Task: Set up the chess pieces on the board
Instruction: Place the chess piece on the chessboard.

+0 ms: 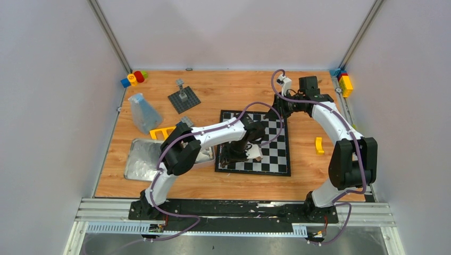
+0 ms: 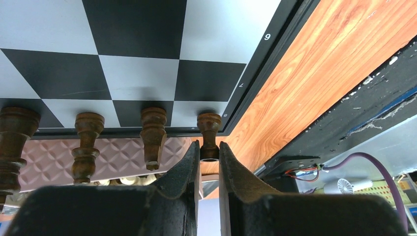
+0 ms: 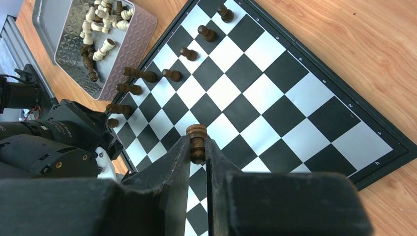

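The board (image 1: 272,154) lies mid-table. In the left wrist view my left gripper (image 2: 210,143) is shut on the head of a dark brown piece (image 2: 209,129) standing on the board's (image 2: 147,73) corner square, at the end of a row of three more dark pieces (image 2: 153,133). From above, that gripper (image 1: 237,154) is at the board's near-left corner. My right gripper (image 3: 197,139) is shut on a dark brown pawn (image 3: 197,132) and holds it above the board (image 3: 275,98), over its far right part (image 1: 280,104). Several dark pieces (image 3: 188,53) stand along the board's left side.
A pink patterned box left of the board holds loose cream and dark pieces (image 3: 101,29). A grey studded baseplate (image 1: 184,99), a pale tilted container (image 1: 142,112), yellow bricks (image 1: 319,145) and coloured bricks in the far corners (image 1: 134,78) lie around.
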{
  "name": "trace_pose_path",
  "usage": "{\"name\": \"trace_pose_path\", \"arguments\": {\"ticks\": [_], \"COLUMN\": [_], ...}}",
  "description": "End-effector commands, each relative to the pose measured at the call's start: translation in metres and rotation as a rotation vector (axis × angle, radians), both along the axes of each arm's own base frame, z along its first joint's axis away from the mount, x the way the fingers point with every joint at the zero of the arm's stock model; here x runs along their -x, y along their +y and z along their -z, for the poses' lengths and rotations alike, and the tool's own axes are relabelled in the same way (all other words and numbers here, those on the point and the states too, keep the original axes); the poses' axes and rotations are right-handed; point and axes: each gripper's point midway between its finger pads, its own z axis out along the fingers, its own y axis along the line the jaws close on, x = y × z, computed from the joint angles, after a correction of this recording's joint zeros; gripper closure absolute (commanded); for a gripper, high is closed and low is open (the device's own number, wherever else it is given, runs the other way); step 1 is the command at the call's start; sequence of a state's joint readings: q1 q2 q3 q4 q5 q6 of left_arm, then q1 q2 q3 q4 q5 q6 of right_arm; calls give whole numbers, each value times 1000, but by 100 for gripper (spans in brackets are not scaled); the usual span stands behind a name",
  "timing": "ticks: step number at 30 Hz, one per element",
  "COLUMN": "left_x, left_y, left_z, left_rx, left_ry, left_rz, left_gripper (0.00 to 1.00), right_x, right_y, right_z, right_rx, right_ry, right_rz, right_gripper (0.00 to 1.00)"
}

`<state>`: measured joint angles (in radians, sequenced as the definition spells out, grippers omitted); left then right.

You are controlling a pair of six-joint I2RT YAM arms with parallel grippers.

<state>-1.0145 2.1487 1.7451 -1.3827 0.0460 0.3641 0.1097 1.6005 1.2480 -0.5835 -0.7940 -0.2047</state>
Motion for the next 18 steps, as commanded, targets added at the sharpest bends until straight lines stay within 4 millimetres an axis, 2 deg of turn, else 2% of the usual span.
{"name": "trace_pose_path", "arguments": {"ticks": [1, 6, 18], "left_x": [-3, -5, -7], "left_y": [-11, -13, -12], "left_z": [-4, -5, -11], "left_rx": [23, 25, 27], "left_ry": [-24, -33, -59], "left_rz": [-17, -28, -35], "left_gripper": [84, 79, 56], "right_x": [-2, -2, -2], "right_y": [2, 2, 2], "right_z": [-13, -13, -13], "right_rx": [-19, -21, -20], "right_ry": [-65, -64, -64], "right_rz": [-21, -23, -22], "right_gripper": [100, 100, 100]}}
